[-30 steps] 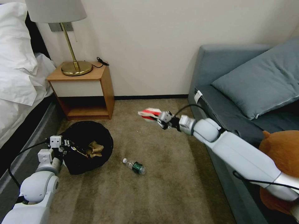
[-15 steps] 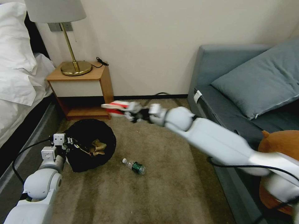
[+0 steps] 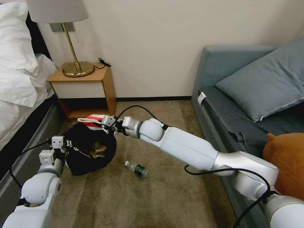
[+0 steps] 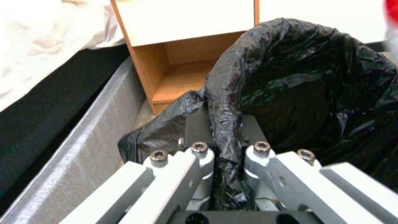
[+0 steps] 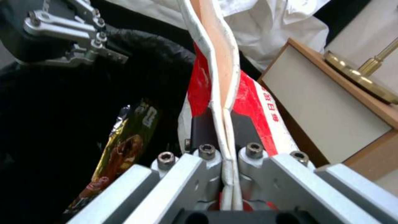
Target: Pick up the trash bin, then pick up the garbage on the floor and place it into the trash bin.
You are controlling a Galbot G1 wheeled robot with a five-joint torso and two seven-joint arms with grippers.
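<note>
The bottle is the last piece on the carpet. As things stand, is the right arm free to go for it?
Probably not yet: the right hand is shut on the red-and-white carton over the trash bin's rim. The bottle itself lies unobstructed on the carpet.

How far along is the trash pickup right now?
Done: the left gripper holds the trash bin by its bag rim, with crumpled paper and a snack wrapper inside. In hand: the right gripper holds the red-and-white carton over the bin's far rim. Left: the bottle on the carpet.
</note>
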